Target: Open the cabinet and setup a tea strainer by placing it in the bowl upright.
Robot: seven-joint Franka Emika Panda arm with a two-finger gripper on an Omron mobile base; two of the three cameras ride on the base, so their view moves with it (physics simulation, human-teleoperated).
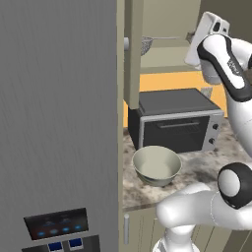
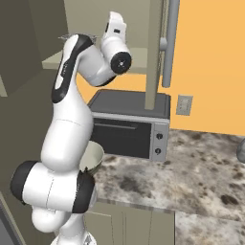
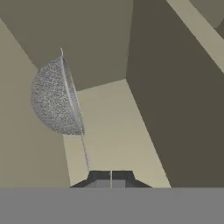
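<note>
Nearest, the bowl point(image 1: 156, 166) is seen upright on the marbled counter point(image 2: 201, 162), just before the black oven point(image 1: 177, 120). Higher up, the gripper point(image 3: 111, 174) is held inside the open cabinet point(image 1: 133, 49), its jaws pressed together; nothing seems caught between them. Beyond, the tea strainer point(image 3: 54, 98) is seen over the shelf point(image 3: 113, 127).

Orange wall point(image 2: 210, 57) is running behind a speckled grey-brown stone counter point(image 2: 201, 167), with a grey outlet plate point(image 2: 183, 105) sitting on it. Black toaster oven point(image 1: 174, 120) is standing on the counter. Grey fridge point(image 1: 56, 113) with a lit blue panel is filling the left side.
</note>
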